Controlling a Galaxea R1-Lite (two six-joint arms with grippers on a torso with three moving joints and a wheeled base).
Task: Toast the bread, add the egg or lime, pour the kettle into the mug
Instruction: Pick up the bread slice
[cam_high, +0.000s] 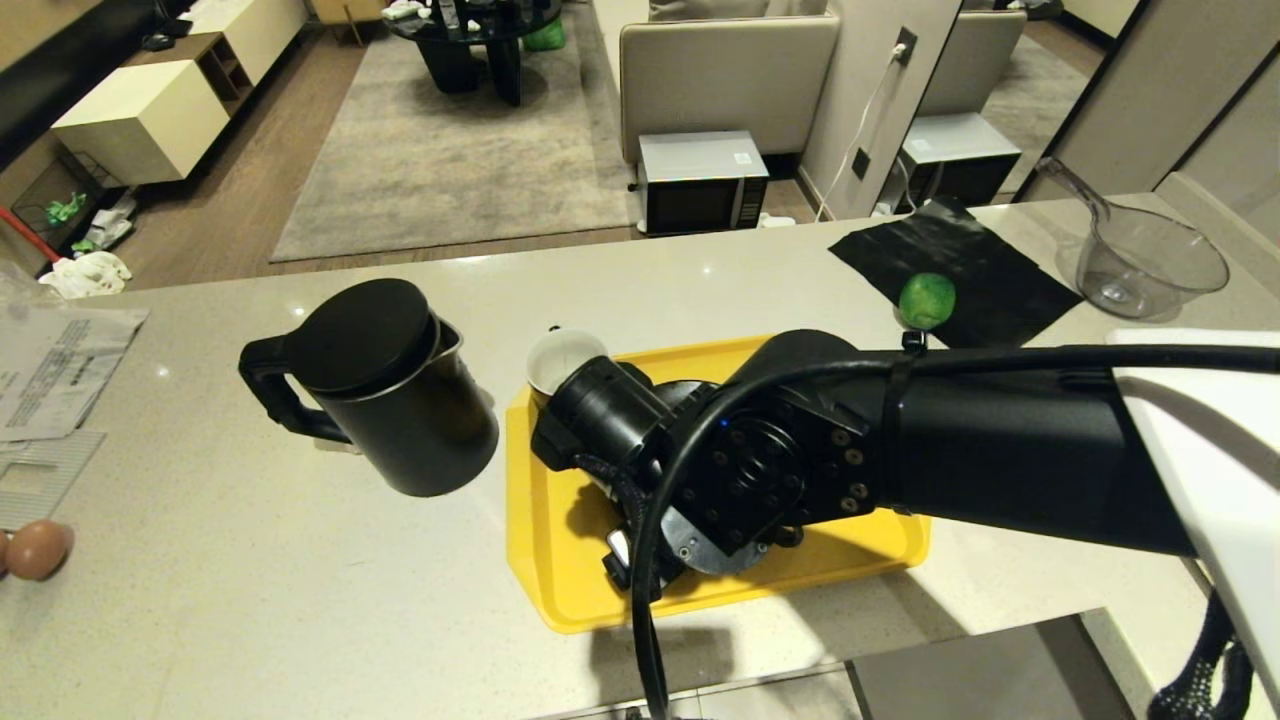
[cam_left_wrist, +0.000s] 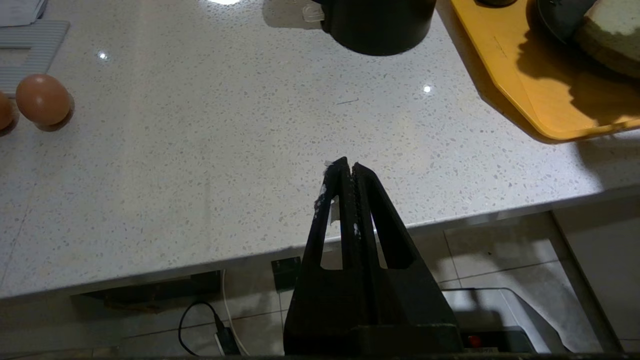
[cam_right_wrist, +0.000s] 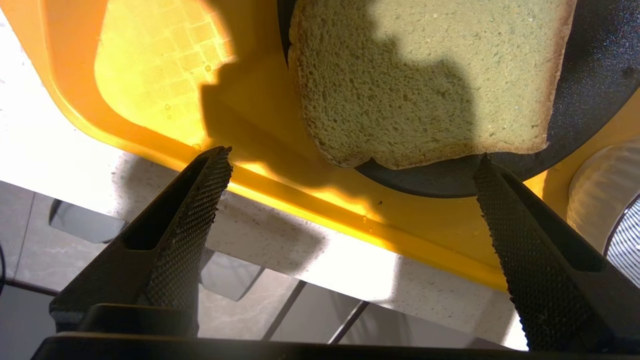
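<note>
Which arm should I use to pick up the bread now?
Right. Its gripper hangs over the yellow tray, jaws open toward the bread on the dark plate. The left gripper is shut, away at the counter's edge.

Pale speckled stone counter (cam_high: 300, 600) carrying the lot: black kettle (cam_high: 385, 385) beside a yellow tray (cam_high: 560, 560), brown egg (cam_high: 38, 548) at the left edge with papers (cam_high: 55, 365), black cloth (cam_high: 975, 270) under a lime (cam_high: 927, 300), clear jug (cam_high: 1145, 260) far right

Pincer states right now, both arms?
Left pincer: closed, empty, at the counter edge.
Right pincer: open, empty, over the bread.
</note>
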